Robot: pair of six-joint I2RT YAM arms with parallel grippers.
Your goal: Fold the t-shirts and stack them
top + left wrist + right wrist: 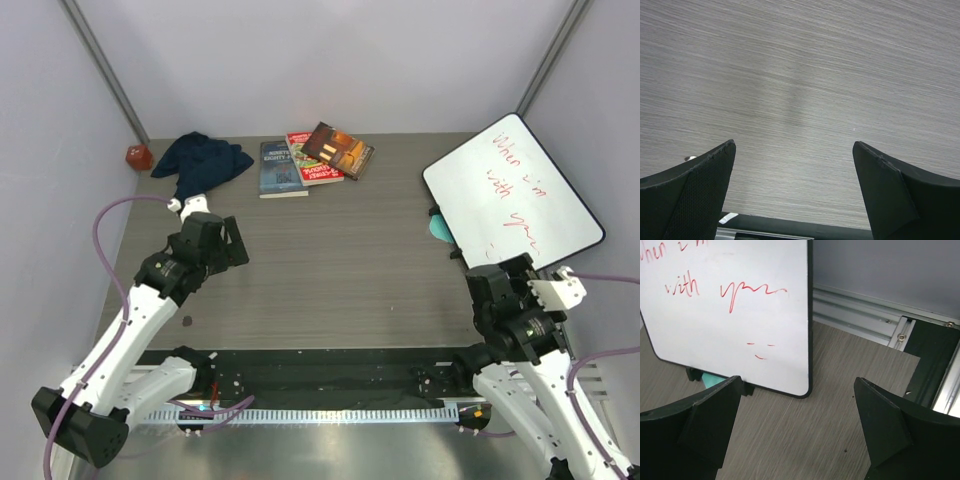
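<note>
I have the left gripper (794, 150) and right gripper (797, 385) spread wide, pinching nothing, ready to grasp. The t-shirts (200, 160) lie crumpled in one heap at the far-left corner of the table (350, 260), nearest the left arm.

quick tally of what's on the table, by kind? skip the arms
Navy t-shirt heap: 1
Books: 3 (grey-blue book, red book, brown book)
Whiteboard: 1
Small red object: 1
Teal item, mostly hidden under the whiteboard: 1
Total: 7
</note>
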